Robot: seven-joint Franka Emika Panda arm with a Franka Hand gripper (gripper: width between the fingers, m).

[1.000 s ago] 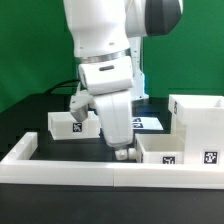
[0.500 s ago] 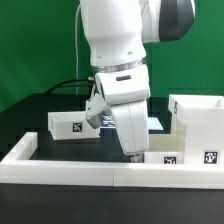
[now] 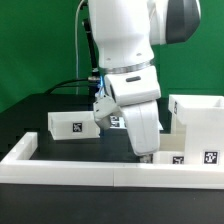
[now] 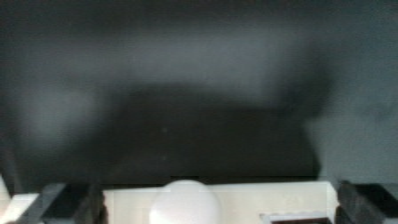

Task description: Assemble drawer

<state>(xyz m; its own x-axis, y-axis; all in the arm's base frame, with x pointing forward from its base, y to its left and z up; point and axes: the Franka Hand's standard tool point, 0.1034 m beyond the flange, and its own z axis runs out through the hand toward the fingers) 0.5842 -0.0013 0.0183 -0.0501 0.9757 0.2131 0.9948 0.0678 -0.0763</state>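
Exterior view, then wrist view: the pincer is low at the near tray of the drawer.
From the exterior view, the pincer (image 3: 147, 153) hangs low at the left wall of the near tray (image 3: 178, 157), which lies on the dark surface (image 3: 35, 118) just behind the border wall (image 3: 70, 170). The tall housing (image 3: 200, 118) stands at the exterior view's right, and the second tray (image 3: 70, 125) waits farther back at the exterior view's left. Here I cannot tell how open the pincer is. From the blurred wrist view, two dark fingers (image 4: 43, 200) stand wide apart with the white tray between them, so the pincer appears spread and holds nothing. I judge it is placed so to push the tray into the tall housing.
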